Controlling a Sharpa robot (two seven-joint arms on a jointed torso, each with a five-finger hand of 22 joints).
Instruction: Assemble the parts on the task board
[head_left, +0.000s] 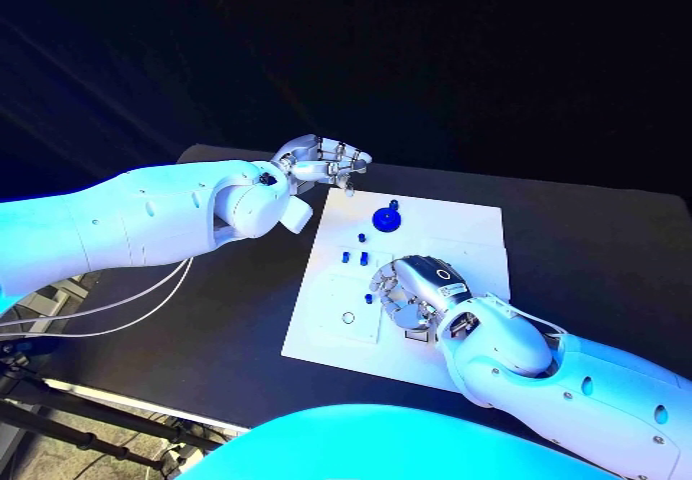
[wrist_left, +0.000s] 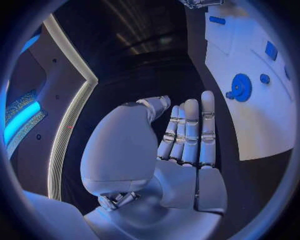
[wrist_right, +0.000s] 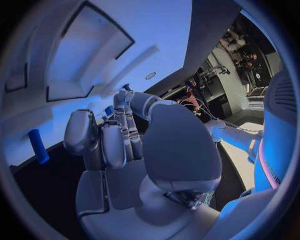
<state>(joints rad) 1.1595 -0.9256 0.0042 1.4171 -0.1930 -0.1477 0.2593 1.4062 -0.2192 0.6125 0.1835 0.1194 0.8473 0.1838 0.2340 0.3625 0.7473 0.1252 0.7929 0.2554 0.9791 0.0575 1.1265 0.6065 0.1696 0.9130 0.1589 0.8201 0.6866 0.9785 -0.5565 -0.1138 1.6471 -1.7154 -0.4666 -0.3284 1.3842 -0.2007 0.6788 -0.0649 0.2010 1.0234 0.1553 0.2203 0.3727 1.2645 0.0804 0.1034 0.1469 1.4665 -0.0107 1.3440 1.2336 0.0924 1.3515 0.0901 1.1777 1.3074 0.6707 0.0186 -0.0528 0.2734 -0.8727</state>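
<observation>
The task board (head_left: 433, 225) serves as the landmark here, a white plate lying in the middle of the black table (head_left: 591, 250).

Nearest the robot, the right hand (head_left: 411, 292) lies over the board's near half, fingers curled down toward the surface beside a small blue part (head_left: 369, 298) that peeps out at the hand's left side. Whether the fingertips touch or pinch that part cannot be told: in the right wrist view the fingers (wrist_right: 122, 135) are bent together with bits of blue showing just past their tips, but the contact itself is hidden. A small dark ring (head_left: 348, 318) sits on the board toward its near left edge, apart from the hand.

Just beyond the right hand, toward the board's middle, a pair of short blue pegs (head_left: 355, 257) stands, and a little further a tiny blue dot-like part (head_left: 361, 237). Further still, near the far left corner, lies the round blue knob (head_left: 385, 217).

Beyond that corner, off the board's edge, the left hand (head_left: 320, 163) hovers with fingers straight and side by side, holding nothing, as the left wrist view shows (wrist_left: 187, 135).

As a judgement: the right hand is by far the nearer to the small parts, which lie straight ahead of its fingers toward the board's far side; the knob lies closer to the left hand.
</observation>
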